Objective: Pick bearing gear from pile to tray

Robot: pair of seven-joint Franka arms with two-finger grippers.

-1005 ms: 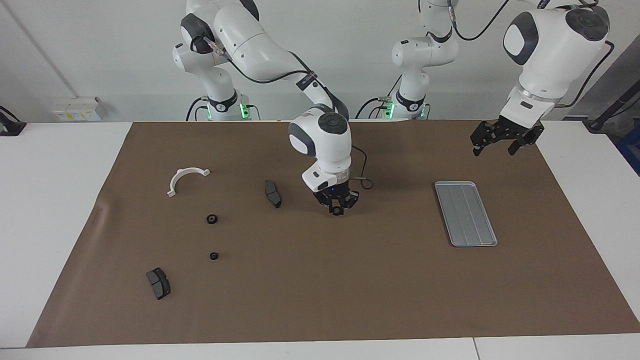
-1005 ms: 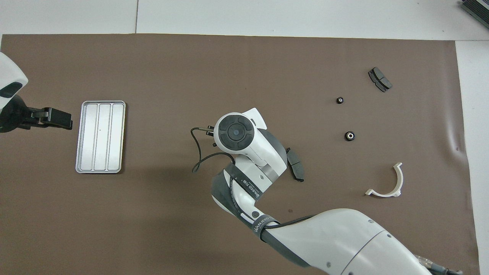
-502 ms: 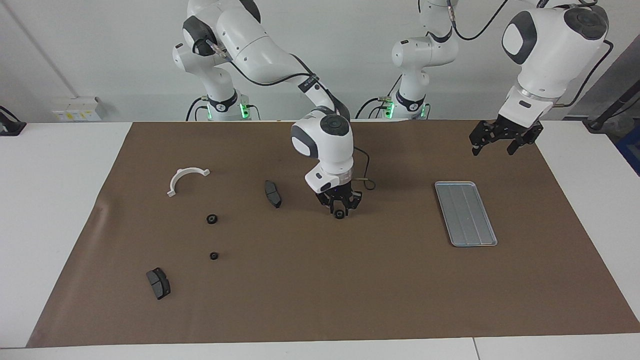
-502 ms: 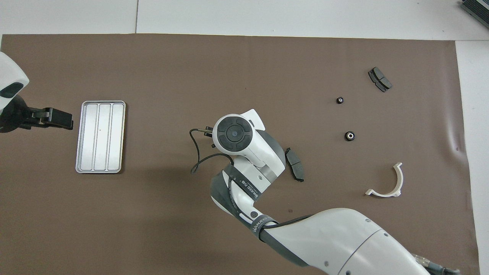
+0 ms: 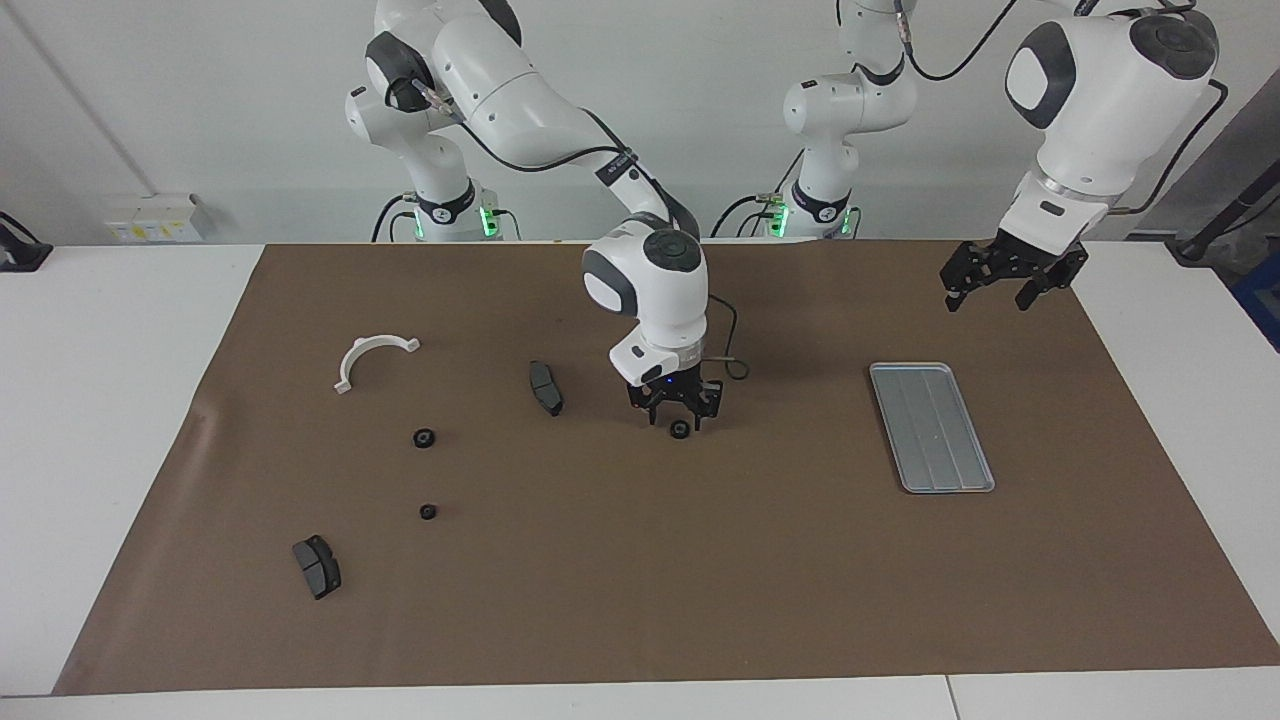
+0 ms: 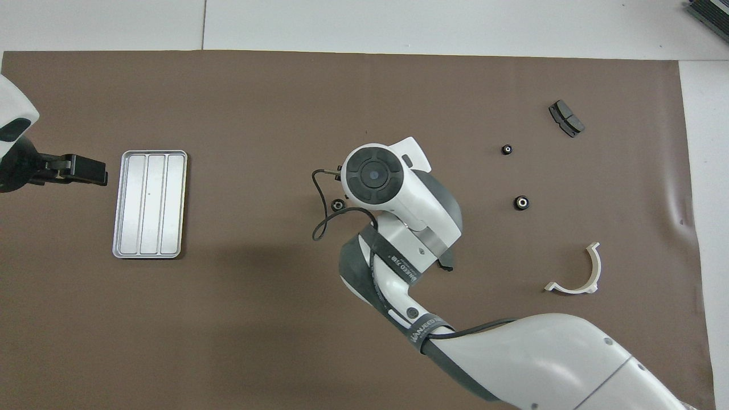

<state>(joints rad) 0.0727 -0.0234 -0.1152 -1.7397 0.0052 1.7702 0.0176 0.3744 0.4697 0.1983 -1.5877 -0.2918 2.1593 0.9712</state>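
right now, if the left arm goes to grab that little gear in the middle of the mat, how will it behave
The gear is small and round, lying flat on the mat, so it probably stays put, though a nudge onto its edge could roll it. It looks rigid, likely light, and small enough to slip from a loose pinch.

Three gears (image 5: pixel 680 429); two brake pads (image 5: pixel 545 387); one bracket (image 5: pixel 372 357); one tray (image 5: pixel 930 427).

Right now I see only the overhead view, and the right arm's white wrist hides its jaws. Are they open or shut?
Observer: Open, in the facing view; they hold nothing.
Operator: And the small black round gear beside the wrist?
Observer: It lies on the brown mat, just under the jaws.
Operator: Is the left arm low?
Observer: No, its jaws hang open well above the mat, beside the flat silver-grey metal tray.
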